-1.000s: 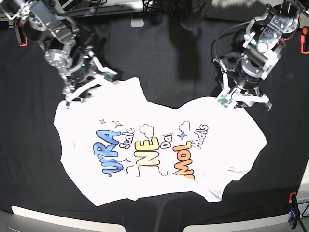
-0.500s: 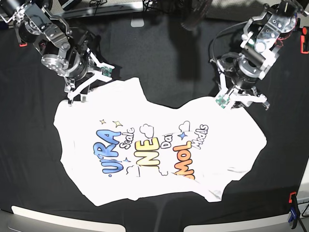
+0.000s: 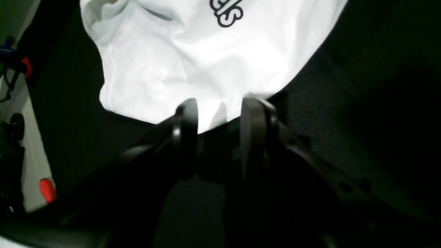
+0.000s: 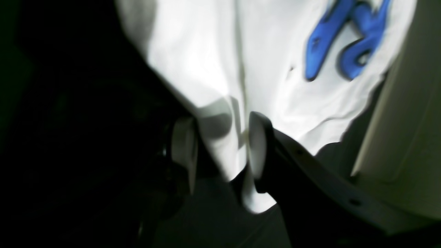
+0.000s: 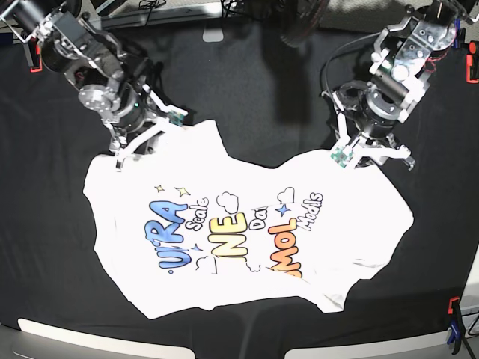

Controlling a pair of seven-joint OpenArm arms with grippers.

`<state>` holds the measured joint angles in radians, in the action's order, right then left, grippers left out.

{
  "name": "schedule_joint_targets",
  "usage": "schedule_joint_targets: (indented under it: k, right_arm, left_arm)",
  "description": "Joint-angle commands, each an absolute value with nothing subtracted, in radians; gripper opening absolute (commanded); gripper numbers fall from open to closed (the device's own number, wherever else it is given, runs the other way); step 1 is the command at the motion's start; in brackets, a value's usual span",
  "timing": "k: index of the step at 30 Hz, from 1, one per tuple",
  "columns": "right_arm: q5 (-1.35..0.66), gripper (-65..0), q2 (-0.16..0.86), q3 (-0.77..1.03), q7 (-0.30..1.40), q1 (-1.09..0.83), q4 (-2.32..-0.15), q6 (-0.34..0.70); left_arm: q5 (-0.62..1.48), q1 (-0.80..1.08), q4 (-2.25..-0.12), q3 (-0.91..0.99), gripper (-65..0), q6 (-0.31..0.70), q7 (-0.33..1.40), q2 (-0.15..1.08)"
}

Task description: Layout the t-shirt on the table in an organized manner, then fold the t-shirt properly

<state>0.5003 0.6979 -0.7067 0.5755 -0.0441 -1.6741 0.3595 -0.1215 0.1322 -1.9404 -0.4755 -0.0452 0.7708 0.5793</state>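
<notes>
1. Two hands work the far edge of the t-shirt [image 5: 239, 232], which lies print-up on the black worktop [image 5: 45, 262], rumpled.
2. Left hand [image 3: 218, 137]: jaws apart, cloth edge just between them, not pinched.
3. Right hand [image 4: 220, 151]: jaws spread around a fold; grip unclear.
4. Likely corner grabs for spreading flat.

**Two arms in black and silver**

Both arms are built of chunky black housings with silver metal joints, black cables looping along them. The left arm [image 5: 393, 67] shows a round silver cap and small red details near its top; the right arm [image 5: 93, 67] has a tiny green light. Each ends in pale, spindly finger struts with a small green board. Up close the fingers [image 3: 186, 134] are dark, rounded paddles with screw holes along the struts
</notes>
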Motion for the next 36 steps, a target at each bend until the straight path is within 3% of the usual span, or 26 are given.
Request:
schedule_joint_targets:
  k: [1, 7, 15, 20, 22, 26, 30, 36]
  right_arm:
    - [0.477, -41.3, 0.706, -0.733, 0.584, -0.019, -1.652, 0.373]
    - [0.490, -44.4, 0.707, -0.877, 0.687, 0.042, -1.617, 0.319]
    - [0.525, -65.0, 0.707, -0.905, 0.728, 0.041, -1.617, 0.153]
    - [0.525, -65.0, 0.709, -0.905, 0.787, 0.041, -1.617, 0.102]
    - [0.526, -65.0, 0.716, -0.905, 0.818, 0.041, -1.617, 0.093]
    - [0.559, -65.0, 0.741, -0.905, 0.868, 0.041, -1.617, 0.044]
    - [0.580, -65.0, 0.771, -0.904, 0.930, 0.041, -1.621, 0.003]
    - [0.603, -65.0, 0.825, -0.904, 1.008, 0.032, -1.641, -0.008]
  left_arm:
    - [-0.131, 0.125, -1.959, -0.467, -46.0, -0.064, 0.756, 0.588]
    - [-0.131, 0.125, -1.959, -0.467, -46.0, -0.064, 0.756, 0.588]
    - [-0.172, 0.125, -1.959, -0.467, -46.0, -0.064, 0.756, 0.588]
    - [-0.283, 0.109, -1.956, -0.466, -46.0, -0.055, 0.915, 0.588]
    - [-0.274, 0.098, -1.931, -0.466, -46.0, -0.007, 0.945, 0.588]
    - [-0.184, 0.092, -1.823, -0.466, -45.3, 0.059, 0.806, 0.587]
    - [-0.175, 0.094, -1.709, -0.466, -44.4, 0.061, 0.602, 0.587]
    - [-0.174, 0.097, -1.695, -0.466, -44.5, 0.060, 0.635, 0.588]
